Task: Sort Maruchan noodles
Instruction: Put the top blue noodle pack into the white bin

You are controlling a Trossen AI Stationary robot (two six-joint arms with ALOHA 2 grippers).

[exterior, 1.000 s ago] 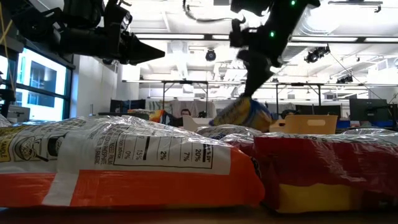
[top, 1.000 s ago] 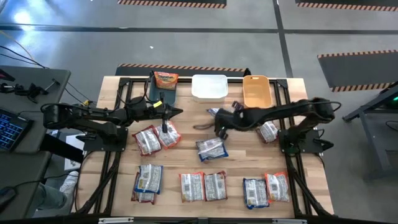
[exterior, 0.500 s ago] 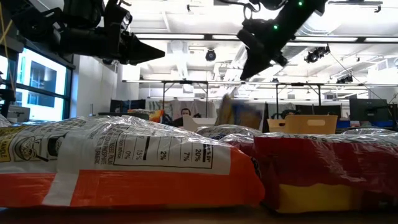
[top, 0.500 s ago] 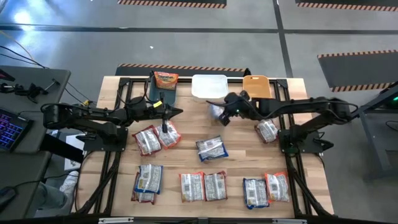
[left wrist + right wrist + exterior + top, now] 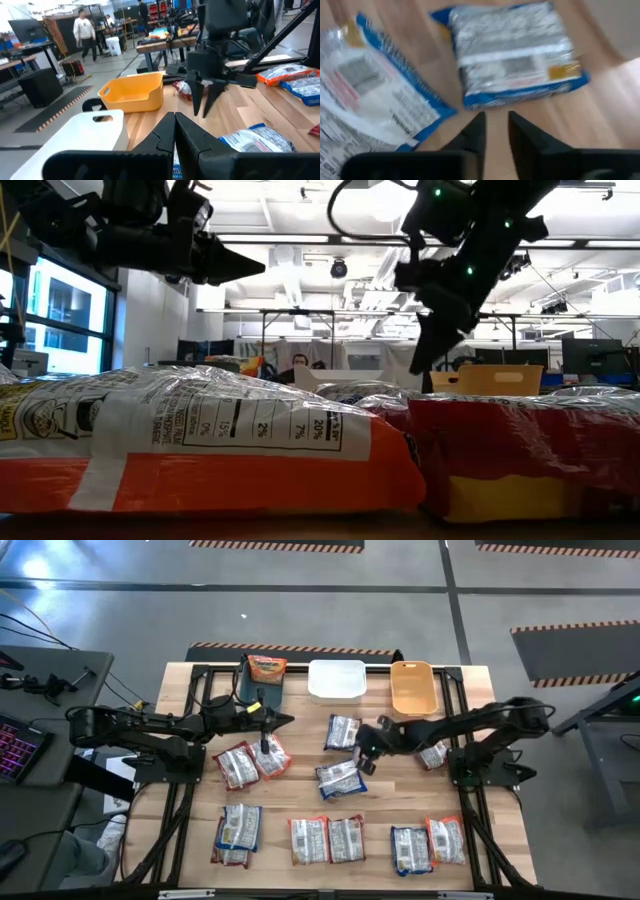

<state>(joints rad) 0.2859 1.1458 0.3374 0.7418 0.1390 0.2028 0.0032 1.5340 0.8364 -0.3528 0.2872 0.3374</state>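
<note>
The right gripper (image 5: 364, 750) hangs over the middle of the table (image 5: 385, 795), just right of two blue-edged noodle packets lying silvery back up. Its fingers (image 5: 474, 131) are spread a little with nothing between them, bare wood showing in the gap. One of those packets (image 5: 343, 731) lies on the far side of the gripper, in front of the white bin (image 5: 336, 680); the other (image 5: 338, 778) lies on the near side, tilted.

The left gripper (image 5: 284, 720) waits above the left part of the table, its fingers (image 5: 167, 131) pressed together and empty, pointing toward the right arm. Just near of it a pair of packets (image 5: 251, 761) lie side by side, touching.

Along the near edge more packets lie back up: two overlapping at the left (image 5: 236, 830), two side by side in the middle (image 5: 327, 839), and a blue one beside an orange one at the right (image 5: 427, 844). Another packet (image 5: 432, 752) is partly hidden under the right arm.

At the far edge stand three bins in a row: a teal one (image 5: 264, 682) holding an orange packet (image 5: 266, 667), the white bin, and an orange bin (image 5: 411, 687).

In the low view, an orange packet (image 5: 200, 440) and a red one (image 5: 530, 455) fill the foreground. A person (image 5: 85, 31) stands in the room beyond the table.
</note>
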